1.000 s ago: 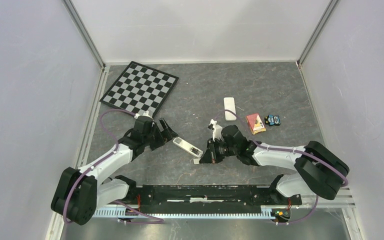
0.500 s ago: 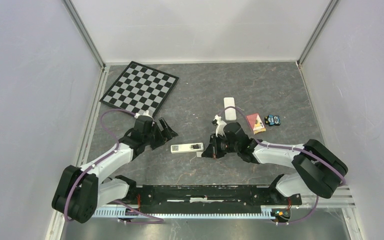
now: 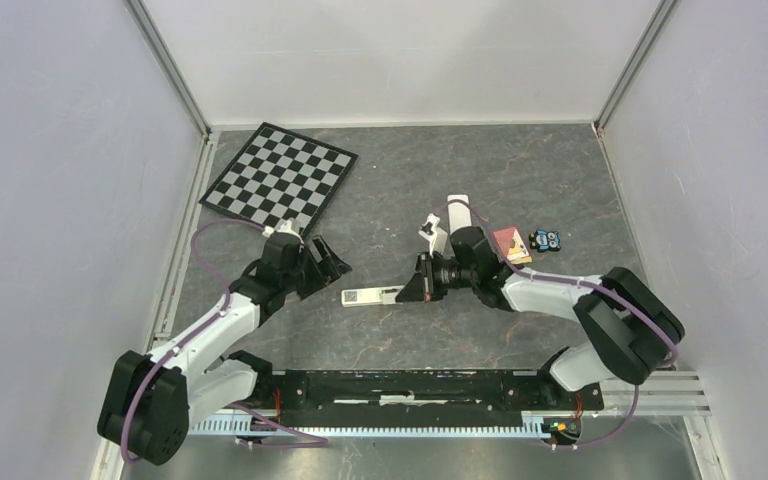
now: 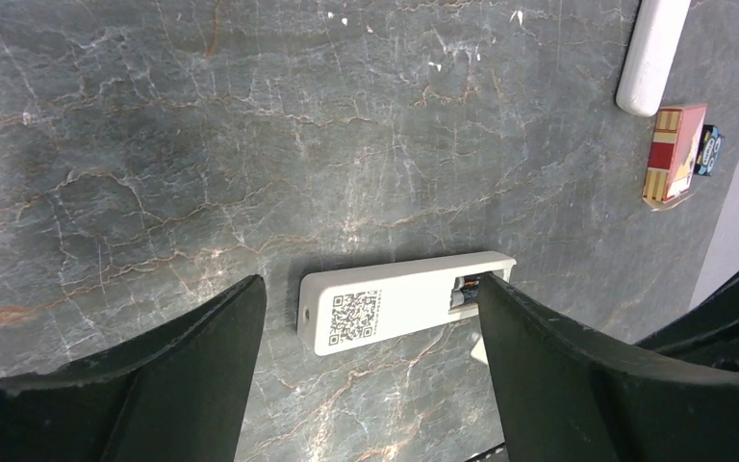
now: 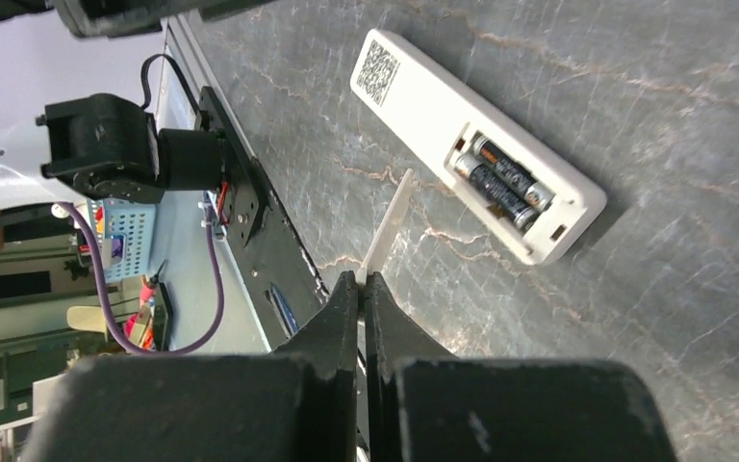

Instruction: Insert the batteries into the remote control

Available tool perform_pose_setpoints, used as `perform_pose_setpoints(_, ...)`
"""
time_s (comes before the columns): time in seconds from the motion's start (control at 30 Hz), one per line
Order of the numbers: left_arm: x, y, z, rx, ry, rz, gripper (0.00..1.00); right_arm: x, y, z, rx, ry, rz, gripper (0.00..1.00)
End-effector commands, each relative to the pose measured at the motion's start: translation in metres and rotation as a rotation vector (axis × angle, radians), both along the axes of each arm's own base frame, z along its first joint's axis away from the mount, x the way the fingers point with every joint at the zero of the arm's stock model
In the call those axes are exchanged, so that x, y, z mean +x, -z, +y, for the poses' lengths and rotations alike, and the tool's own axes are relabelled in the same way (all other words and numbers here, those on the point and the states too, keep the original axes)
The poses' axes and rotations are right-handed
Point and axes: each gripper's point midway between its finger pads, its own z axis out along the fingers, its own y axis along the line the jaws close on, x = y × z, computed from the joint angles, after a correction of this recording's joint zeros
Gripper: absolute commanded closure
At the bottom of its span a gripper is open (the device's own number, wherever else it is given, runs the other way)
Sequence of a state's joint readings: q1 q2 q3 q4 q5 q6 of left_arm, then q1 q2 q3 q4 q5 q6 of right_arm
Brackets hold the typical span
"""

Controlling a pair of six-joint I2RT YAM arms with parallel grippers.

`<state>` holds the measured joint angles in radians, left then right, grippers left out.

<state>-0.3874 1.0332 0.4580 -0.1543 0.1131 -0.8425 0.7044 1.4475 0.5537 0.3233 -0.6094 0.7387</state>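
The white remote control [image 3: 368,295] lies back up on the table between the arms, QR label showing. Its battery compartment is open at the right end, and two dark batteries [image 5: 506,182] lie side by side inside it. They also show in the left wrist view [image 4: 469,287]. My left gripper [image 3: 332,261] is open and empty, with its fingers apart behind the remote's left end. My right gripper [image 5: 361,280] is shut on a thin white battery cover [image 5: 391,224], held edge-on just beside the remote's compartment end [image 5: 476,144].
A checkerboard [image 3: 280,178] lies at the back left. A second white remote-like bar [image 3: 460,213], a red box [image 3: 511,246] and a small toy car [image 3: 546,240] sit behind the right arm. The black base rail [image 3: 410,385] runs along the near edge.
The remote has turned from a diagonal to lying level. My right gripper has moved back to its right end with the cover. My left gripper has drawn slightly away from the remote.
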Motion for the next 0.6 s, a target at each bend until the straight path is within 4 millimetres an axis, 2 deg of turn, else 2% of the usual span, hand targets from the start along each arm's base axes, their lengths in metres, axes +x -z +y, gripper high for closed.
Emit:
perform_pose_setpoints(0.0, -0.008, 0.001, 0.002, 0.014, 0.042, 0.001, 0.16, 0.014, -0.014, 0.008, 0.055, -0.042, 0.010, 1.00)
perform_pose_setpoints(0.23, -0.020, 0.010, -0.003, -0.008, 0.087, 0.029, 0.31, 0.027, -0.005, 0.014, 0.050, -0.033, 0.073, 1.00)
perform_pose_setpoints(0.57, -0.024, 0.018, -0.006, -0.011, 0.121, 0.045, 0.34, 0.033, 0.014, 0.007, -0.004, 0.024, 0.098, 1.00)
